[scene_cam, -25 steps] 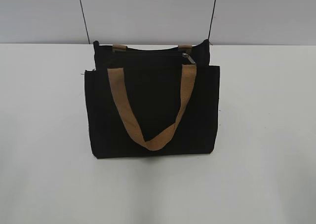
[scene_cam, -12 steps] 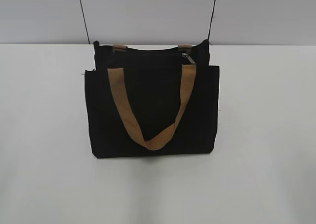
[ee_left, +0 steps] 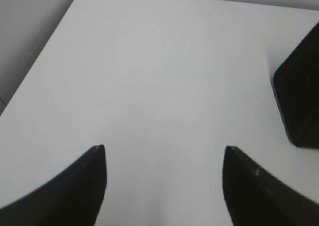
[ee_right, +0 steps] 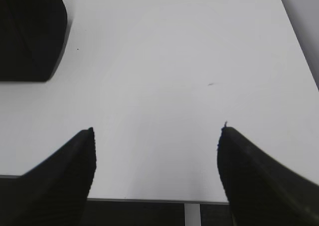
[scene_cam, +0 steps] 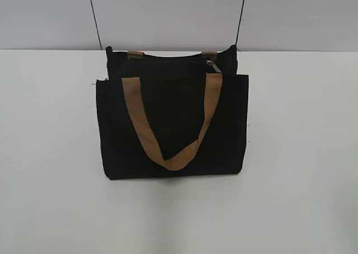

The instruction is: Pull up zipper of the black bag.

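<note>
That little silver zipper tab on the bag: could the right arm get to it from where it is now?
Probably yes. The zipper pull tab lies exposed at the right end of the black bag, just above the tan strap. The right gripper is open, over bare table.

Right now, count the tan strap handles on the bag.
2. One tan strap handle hangs in a loop down the black bag's front; of the rear handle, only two stubs show at the top edge.
</note>
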